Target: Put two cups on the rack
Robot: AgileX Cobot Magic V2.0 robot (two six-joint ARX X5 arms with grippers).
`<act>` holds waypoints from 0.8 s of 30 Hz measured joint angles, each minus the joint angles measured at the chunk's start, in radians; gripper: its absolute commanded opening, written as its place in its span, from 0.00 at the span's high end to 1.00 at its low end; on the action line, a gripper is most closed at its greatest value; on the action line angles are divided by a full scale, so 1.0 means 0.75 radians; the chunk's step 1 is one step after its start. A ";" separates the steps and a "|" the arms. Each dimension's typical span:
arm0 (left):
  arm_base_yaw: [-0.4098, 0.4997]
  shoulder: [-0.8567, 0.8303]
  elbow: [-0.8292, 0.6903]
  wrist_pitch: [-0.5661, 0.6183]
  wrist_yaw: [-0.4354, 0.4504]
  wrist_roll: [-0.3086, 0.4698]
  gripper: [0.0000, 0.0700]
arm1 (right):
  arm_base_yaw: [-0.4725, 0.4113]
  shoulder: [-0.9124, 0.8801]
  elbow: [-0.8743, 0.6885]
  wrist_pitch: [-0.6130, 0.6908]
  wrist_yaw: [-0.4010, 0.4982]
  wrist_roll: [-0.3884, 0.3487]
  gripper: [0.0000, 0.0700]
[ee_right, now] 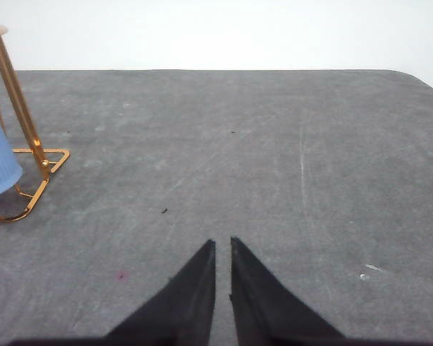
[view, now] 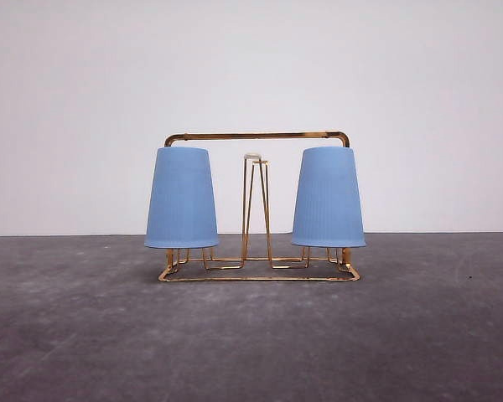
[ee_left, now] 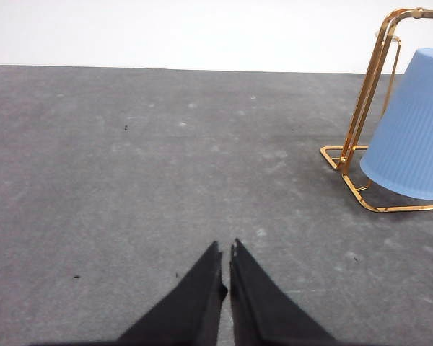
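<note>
Looks like the job is basically done here. Both cups, the left cup (view: 181,198) and the right cup (view: 329,198), sit upside down on the rack (view: 258,275), one at each end, with a bare white-tipped peg (view: 253,209) between them. The left pincer (ee_left: 225,254) and right pincer (ee_right: 222,246) are both clenched with nothing in them, hanging over bare counter (view: 75,335) off to the sides of the rack. My guess is nothing's left but parking the arms. The cups are ribbed light blue plastic, tapered; the rack is thin gold wire; the counter is scuffed grey.
</note>
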 measured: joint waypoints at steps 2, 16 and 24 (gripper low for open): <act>0.000 0.000 0.000 0.000 0.000 0.000 1.00 | 0.000 0.000 0.000 0.000 0.000 0.000 0.95; 0.000 0.000 0.000 0.000 0.000 0.000 1.00 | 0.000 0.000 0.000 0.000 0.000 0.000 0.95; 0.000 0.000 0.000 0.000 0.000 0.000 1.00 | 0.000 0.000 0.000 0.000 0.000 0.000 0.95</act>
